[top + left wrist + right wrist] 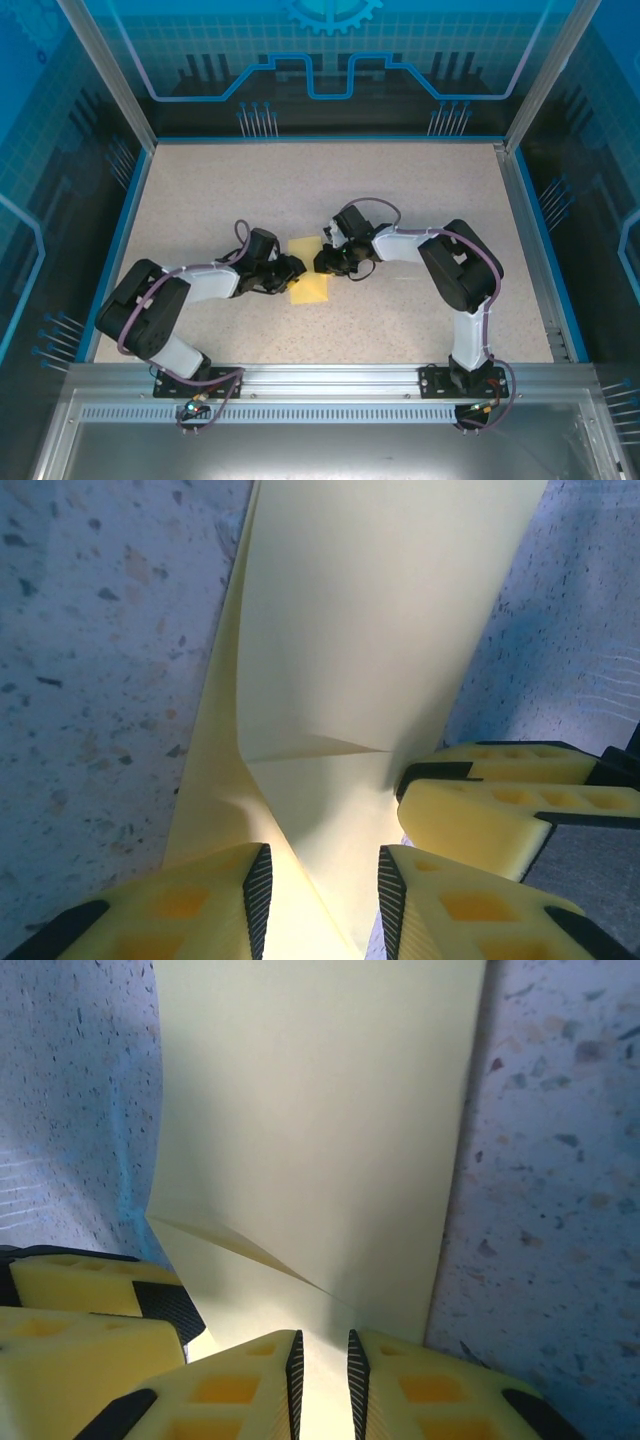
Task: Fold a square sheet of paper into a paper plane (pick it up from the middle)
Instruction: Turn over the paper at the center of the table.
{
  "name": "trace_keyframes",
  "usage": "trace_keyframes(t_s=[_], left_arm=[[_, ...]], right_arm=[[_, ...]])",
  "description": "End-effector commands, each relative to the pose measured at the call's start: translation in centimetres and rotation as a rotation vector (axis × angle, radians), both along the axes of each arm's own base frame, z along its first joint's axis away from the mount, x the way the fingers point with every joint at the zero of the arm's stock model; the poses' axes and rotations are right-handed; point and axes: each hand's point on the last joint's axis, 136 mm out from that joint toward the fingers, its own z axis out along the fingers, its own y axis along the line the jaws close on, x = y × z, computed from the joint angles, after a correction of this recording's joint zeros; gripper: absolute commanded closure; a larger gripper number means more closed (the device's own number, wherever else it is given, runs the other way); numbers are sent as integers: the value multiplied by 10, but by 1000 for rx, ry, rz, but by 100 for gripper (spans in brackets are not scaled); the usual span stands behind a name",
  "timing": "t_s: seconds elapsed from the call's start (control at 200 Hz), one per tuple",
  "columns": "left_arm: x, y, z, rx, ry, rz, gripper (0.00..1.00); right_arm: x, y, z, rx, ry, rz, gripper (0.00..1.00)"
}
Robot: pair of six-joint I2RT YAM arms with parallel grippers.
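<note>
The square sheet of paper (310,285) is pale yellow and lies mid-table, partly lifted, with a crease across it (330,748). My left gripper (291,270) comes at it from the left. In the left wrist view its jaws (324,880) stand apart, and a raised ridge of the paper (380,630) runs between them. My right gripper (326,262) meets the sheet from the right. Its jaws (325,1365) are nearly together near the paper's (320,1110) middle. The two grippers sit close, almost tip to tip. No paper plane has taken shape.
The speckled tabletop (400,190) is bounded by blue rails and transparent walls. A metal rail (330,378) carrying both arm bases runs along the near edge. The right gripper's fingers (520,805) crowd the left wrist view, and the left gripper's fingers (80,1305) crowd the right wrist view.
</note>
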Motion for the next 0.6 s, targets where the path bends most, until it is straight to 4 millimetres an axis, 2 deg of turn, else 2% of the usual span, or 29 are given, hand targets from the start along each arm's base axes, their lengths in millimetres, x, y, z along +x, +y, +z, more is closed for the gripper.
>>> trace_keyframes(t_s=[0.0, 0.1, 0.285, 0.455, 0.595], left_arm=[[6, -9, 5, -30, -1, -1, 62], [8, -10, 6, -36, -13, 1, 63], [16, -14, 15, -44, -45, -4, 70], [18, -15, 10, -38, -40, -10, 75], [19, -15, 11, -38, -46, -16, 87]], right_arm=[[-6, -11, -13, -27, 51, -21, 78], [-6, -11, -13, -25, 50, -19, 78], [-8, -12, -15, -26, 53, -16, 78], [-8, -11, -14, -23, 50, -17, 78], [-7, -10, -9, -7, 43, -15, 78]])
